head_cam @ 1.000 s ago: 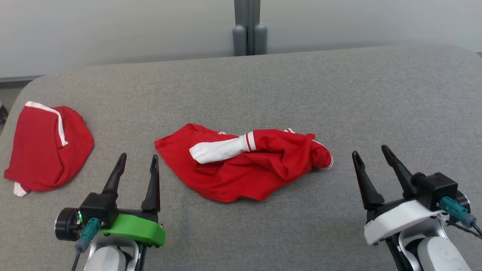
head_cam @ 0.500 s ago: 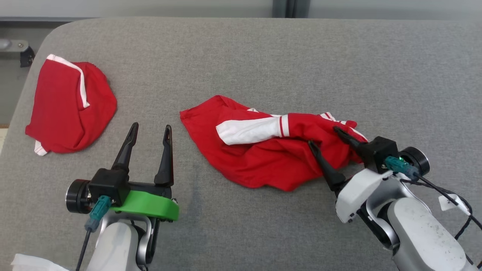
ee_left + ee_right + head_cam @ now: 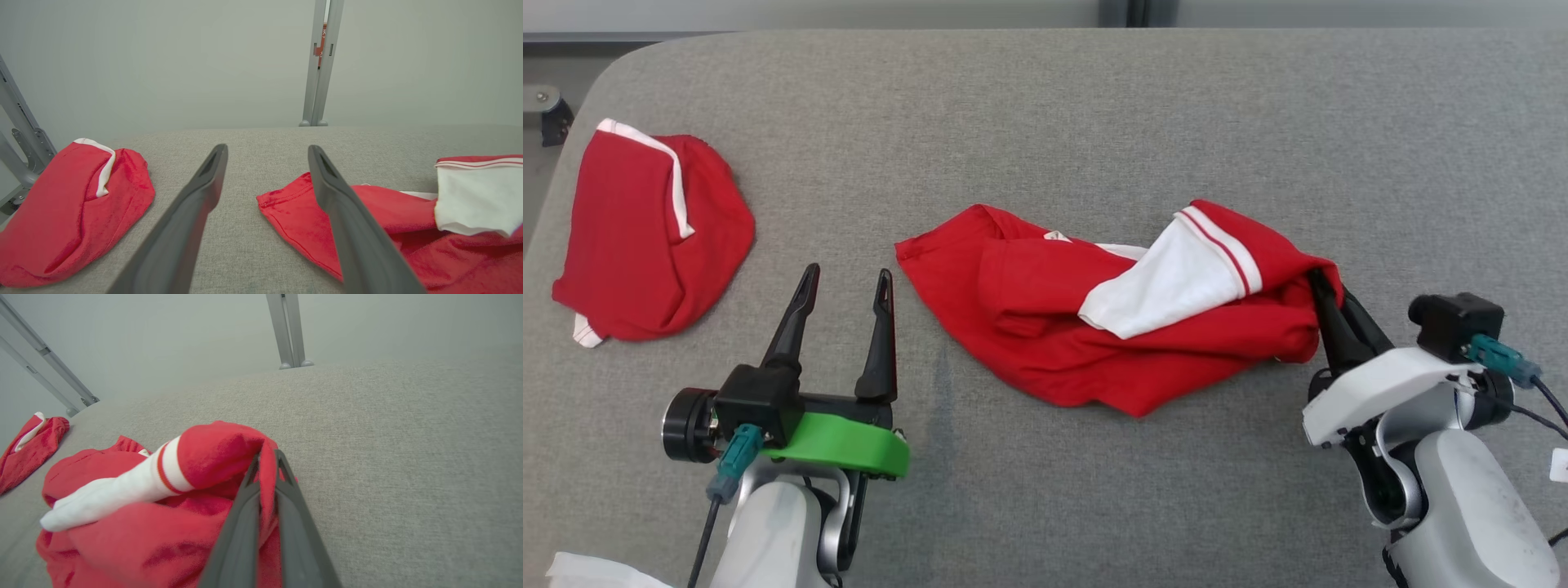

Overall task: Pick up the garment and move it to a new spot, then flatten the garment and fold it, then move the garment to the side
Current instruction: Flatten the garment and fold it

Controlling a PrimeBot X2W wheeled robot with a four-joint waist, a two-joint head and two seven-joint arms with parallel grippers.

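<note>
Now our right fingers [image 3: 1333, 322] are pinched together on a red fold at the right end of the crumpled shirt [image 3: 1029, 327], with cloth caught between them. Our left fingers [image 3: 880, 343] stand spread wide and hold nothing, just left of the shirt's hem and clear of it. The shirt lies in the middle of the tabletop [image 3: 1094, 106], its white sleeve [image 3: 1168, 286] draped on top. A second red garment [image 3: 637, 237] sits well apart, near the far left edge.

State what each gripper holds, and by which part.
Right gripper pinches the crumpled red garment by a fold at its right end. Left gripper is open, holding nothing.
</note>
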